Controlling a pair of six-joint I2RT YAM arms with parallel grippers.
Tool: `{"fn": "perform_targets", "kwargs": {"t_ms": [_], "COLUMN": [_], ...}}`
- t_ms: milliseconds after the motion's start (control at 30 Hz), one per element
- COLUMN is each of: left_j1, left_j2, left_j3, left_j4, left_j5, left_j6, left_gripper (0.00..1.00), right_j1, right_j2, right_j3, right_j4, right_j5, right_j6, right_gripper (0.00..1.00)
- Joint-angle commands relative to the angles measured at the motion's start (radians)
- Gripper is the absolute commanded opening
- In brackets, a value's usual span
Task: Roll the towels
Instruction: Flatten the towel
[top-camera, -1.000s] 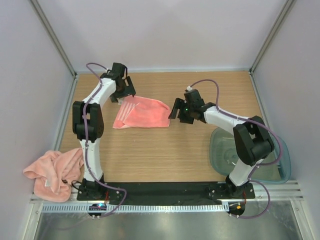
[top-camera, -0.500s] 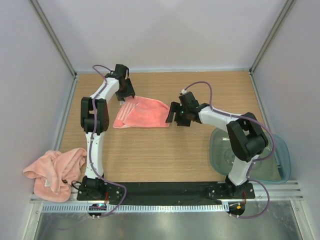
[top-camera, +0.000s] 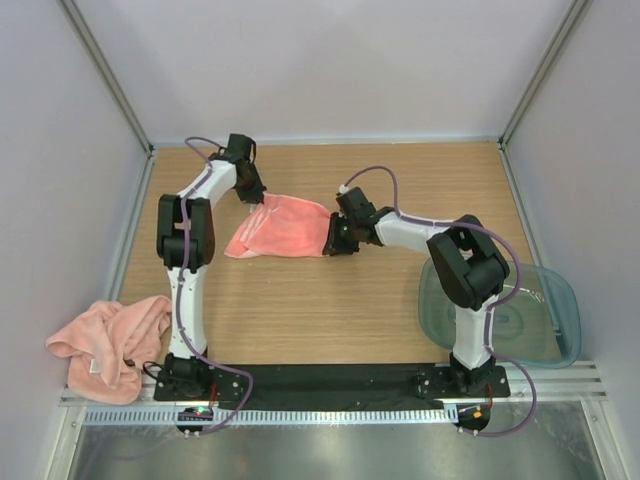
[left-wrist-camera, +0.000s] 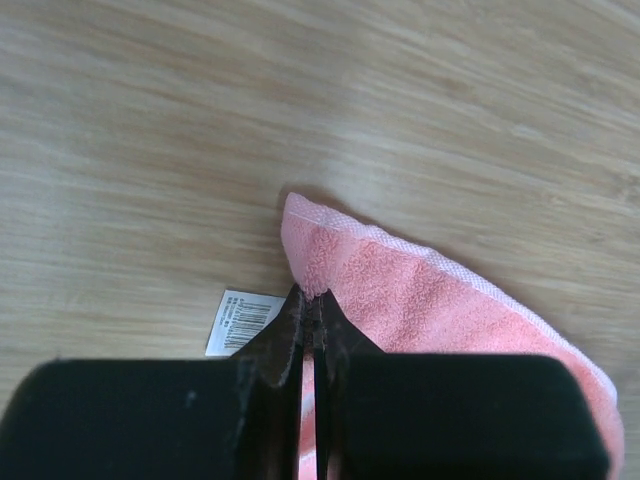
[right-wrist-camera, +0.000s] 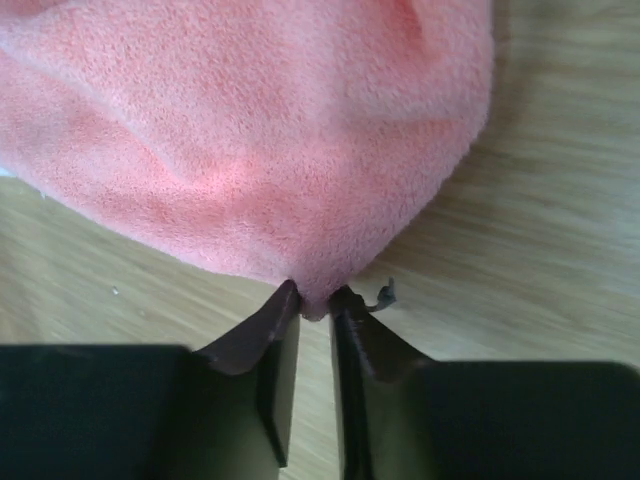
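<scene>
spread towel (top-camera: 285, 228), crumpled towel (top-camera: 105, 345) left, tub (top-camera: 545, 318) right

A robotics lab test cell is shown. A wood-grain surface (top-camera: 330, 310) is enclosed behind and on both sides of the left tool (top-camera: 252, 195) and right tool (top-camera: 335, 240) by plain pale panels (top-camera: 330, 70) set in aluminium posts (top-camera: 105, 75). Nearer than the tools, a left arm (top-camera: 183, 300) and right arm (top-camera: 405, 232) are bolted to a black base plate (top-camera: 330, 380), edged by a slotted metal rail (top-camera: 330, 415).
</scene>
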Motion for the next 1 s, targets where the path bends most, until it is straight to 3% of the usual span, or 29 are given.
{"fn": "perform_targets", "kwargs": {"t_ms": [0,67,100,267,500,767,967], "left_j1": [0.002,0.002,0.001,0.001,-0.007,-0.039,-0.047], "left_j2": [-0.112,-0.157,-0.188,-0.414,-0.73,-1.021,-1.228], "left_j3": [-0.04,-0.063,-0.075,-0.115,-0.175,-0.291,-0.357], "left_j4": [-0.007,-0.012,-0.02,-0.101,-0.268,-0.366,-0.412], "left_j5": [0.051,0.053,0.051,-0.038,-0.141,-0.127,-0.098], "left_j6": [-0.015,-0.016,-0.013,0.014,0.077,0.093,0.1], "left_gripper": [0.0,0.01,0.0,0.0,0.0,0.0,0.0], "right_j1": [0.031,0.029,0.029,0.026,0.02,0.017,0.017], "right_j2": [0.011,0.007,-0.021,-0.154,-0.363,-0.461,-0.544], "right_j3": [0.022,0.017,0.011,0.039,0.256,0.548,0.605], "right_j4": [0.033,0.034,0.03,-0.077,-0.466,-0.766,-0.907], "right_j5": [-0.063,-0.059,-0.045,0.055,0.079,0.026,0.062], "right_j6": [0.015,0.014,0.011,-0.069,-0.222,-0.331,-0.357], "right_gripper": [0.22,0.03,0.01,0.01,0.01,0.01,0.01]}}
